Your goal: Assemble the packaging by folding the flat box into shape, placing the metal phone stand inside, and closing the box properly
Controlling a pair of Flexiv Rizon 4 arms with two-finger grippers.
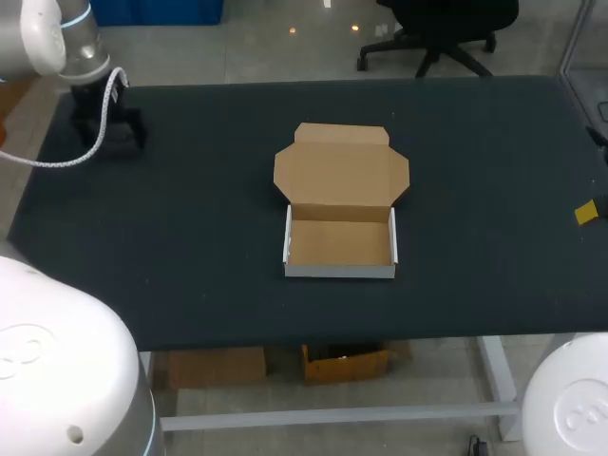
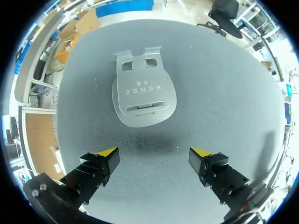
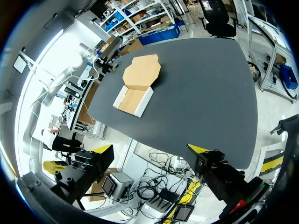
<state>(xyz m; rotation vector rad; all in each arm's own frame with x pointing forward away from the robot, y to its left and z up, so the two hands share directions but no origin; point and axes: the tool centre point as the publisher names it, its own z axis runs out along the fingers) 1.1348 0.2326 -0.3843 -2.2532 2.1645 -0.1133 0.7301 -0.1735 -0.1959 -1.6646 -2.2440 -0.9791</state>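
Observation:
The cardboard box (image 1: 340, 243) stands folded into a shallow tray at the table's middle, its brown lid (image 1: 340, 171) lying open and flat behind it. Nothing is inside it. In the left wrist view a silver metal phone stand (image 2: 142, 91) lies flat on the dark table, just ahead of my open left gripper (image 2: 154, 161), which hovers above it without touching. In the head view my left gripper (image 1: 109, 119) is at the far left corner and hides the stand. My right gripper (image 3: 152, 156) is open and empty, off the table's right side, far from the box (image 3: 138, 87).
The dark table (image 1: 190, 237) carries only the box and the stand. One yellow fingertip (image 1: 586, 212) of my right gripper shows at the right edge of the head view.

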